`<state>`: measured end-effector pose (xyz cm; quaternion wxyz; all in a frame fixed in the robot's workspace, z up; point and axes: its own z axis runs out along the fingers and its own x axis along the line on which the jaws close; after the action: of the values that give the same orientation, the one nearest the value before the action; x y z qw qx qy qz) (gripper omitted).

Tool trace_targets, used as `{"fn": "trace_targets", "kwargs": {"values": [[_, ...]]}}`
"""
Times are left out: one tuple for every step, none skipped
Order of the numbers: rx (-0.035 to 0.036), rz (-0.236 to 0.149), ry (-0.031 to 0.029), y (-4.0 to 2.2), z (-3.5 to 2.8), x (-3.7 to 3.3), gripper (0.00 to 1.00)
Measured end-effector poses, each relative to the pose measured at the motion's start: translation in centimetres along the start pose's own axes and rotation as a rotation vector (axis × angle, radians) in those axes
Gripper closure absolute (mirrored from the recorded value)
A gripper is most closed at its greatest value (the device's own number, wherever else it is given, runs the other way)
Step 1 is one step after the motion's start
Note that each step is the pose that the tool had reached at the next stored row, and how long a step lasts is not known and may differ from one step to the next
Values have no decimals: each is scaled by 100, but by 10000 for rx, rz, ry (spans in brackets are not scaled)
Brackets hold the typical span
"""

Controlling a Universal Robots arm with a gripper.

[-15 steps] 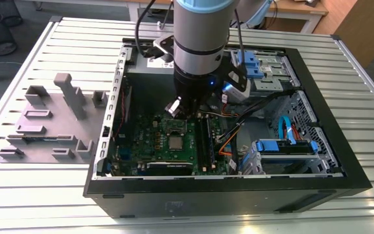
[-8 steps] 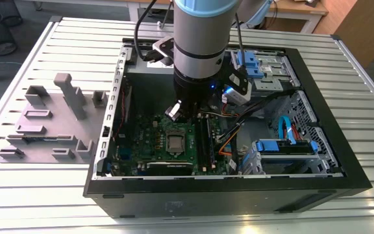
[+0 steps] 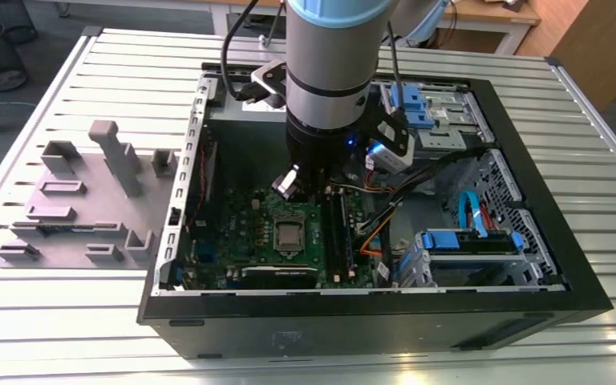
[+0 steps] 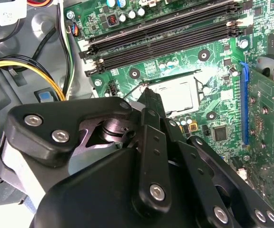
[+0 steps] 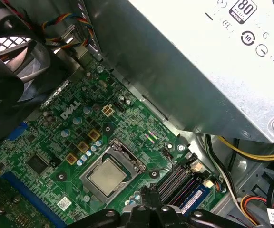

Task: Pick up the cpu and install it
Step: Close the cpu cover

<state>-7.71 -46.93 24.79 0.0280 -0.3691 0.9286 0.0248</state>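
CPU (image 5: 107,176) seated flat in the socket frame (image 5: 112,172) on the green motherboard (image 5: 56,142), silvery top facing up; same chip seen in the exterior view (image 3: 289,233) near the middle of the board, inside the open computer case (image 3: 522,313). Gripper (image 3: 291,186) poised above the board just beside the socket, apart from the chip, nothing held. Finger spacing: fully closed, linkage visible in the second wrist view (image 4: 149,102). Black memory slots (image 4: 165,35) alongside the socket. Grey power supply box (image 5: 208,61) close over the board edge, yellow cables (image 5: 251,152) below it. Lilac-grey holder blocks (image 3: 83,200) on the slatted table (image 3: 73,321), at the exterior view's left of the case.
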Motion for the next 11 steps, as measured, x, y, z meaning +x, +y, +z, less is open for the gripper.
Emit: {"fn": "trace_targets", "kwargs": {"values": [[0,0,-1,0,0,0,89],[0,0,0,0,0,0,89],[0,0,0,0,0,0,89],[0,0,0,0,0,0,89],[0,0,-1,0,0,0,89],[1,0,1,0,0,0,89],[13,-1,10,0,1,-1,89],[30,-2,37,0,1,-1,89],[45,-2,71,0,1,-1,89],[59,-2,104,0,1,0,89],[68,-2,122,0,2,0,89]]}}
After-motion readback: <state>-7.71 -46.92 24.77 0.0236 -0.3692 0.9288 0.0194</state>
